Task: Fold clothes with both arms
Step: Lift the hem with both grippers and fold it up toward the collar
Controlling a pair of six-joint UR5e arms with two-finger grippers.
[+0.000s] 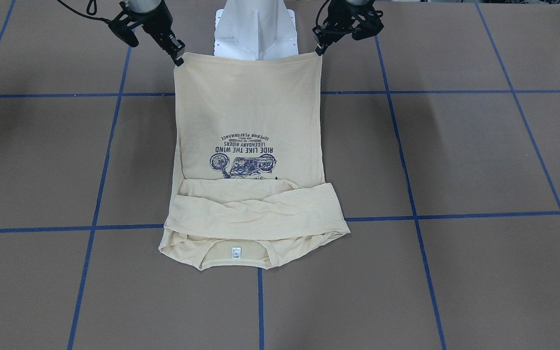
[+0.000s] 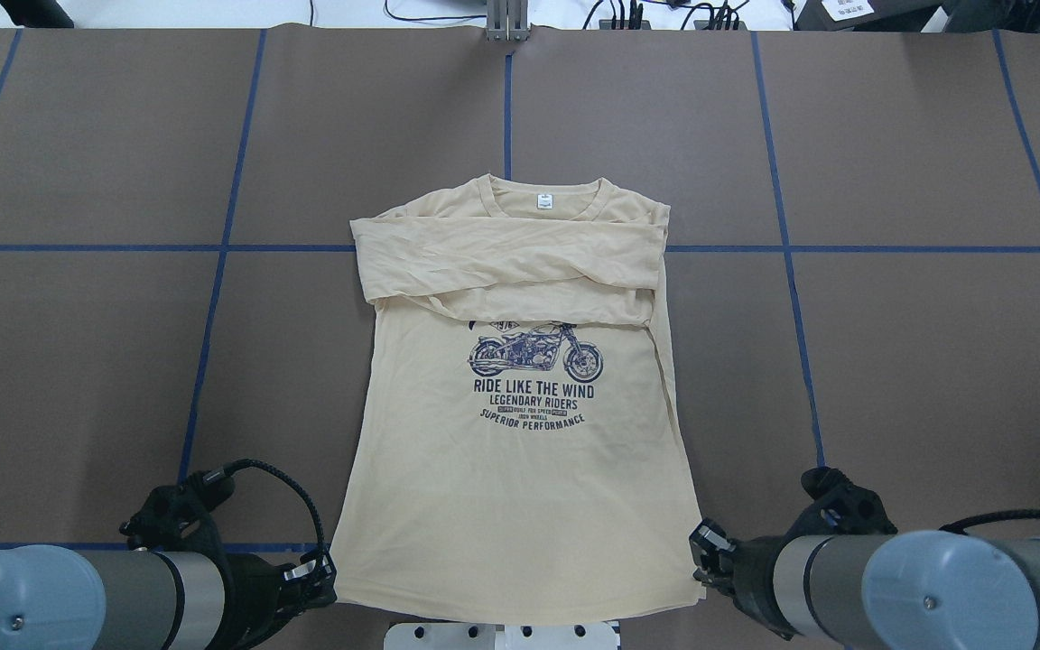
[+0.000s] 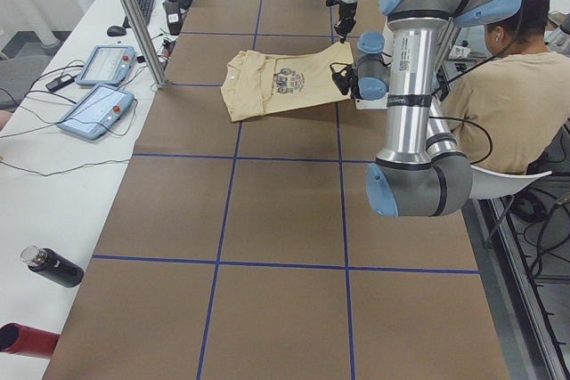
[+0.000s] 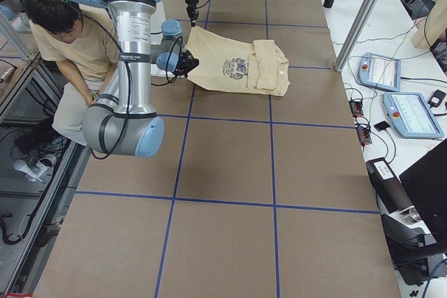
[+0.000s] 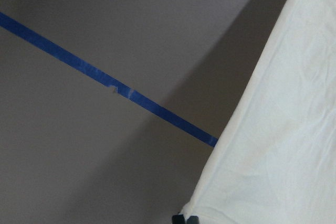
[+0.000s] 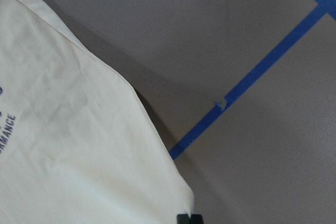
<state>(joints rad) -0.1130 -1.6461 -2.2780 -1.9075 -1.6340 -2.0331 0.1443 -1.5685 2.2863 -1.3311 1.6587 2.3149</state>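
Note:
The cream-yellow T-shirt (image 2: 520, 469) lies print side up, its neck label (image 2: 540, 202) at the far end and both sleeves (image 2: 511, 271) folded across the chest. My left gripper (image 2: 326, 573) is shut on the hem's left corner; in the left wrist view the fingertips (image 5: 185, 219) pinch the cloth (image 5: 283, 145). My right gripper (image 2: 702, 542) is shut on the hem's right corner, also seen in the right wrist view (image 6: 189, 217). Both hold the hem lifted off the table, stretched between them. In the front-facing view the left gripper (image 1: 319, 48) is on the right and the right gripper (image 1: 179, 59) on the left.
The white pedestal base (image 1: 255, 29) stands just behind the raised hem. Blue tape lines (image 2: 213, 298) grid the brown table. A seated person (image 3: 508, 104) is behind the robot. Teach pendants (image 3: 98, 104) and a metal pole (image 3: 134, 15) stand along the far side bench.

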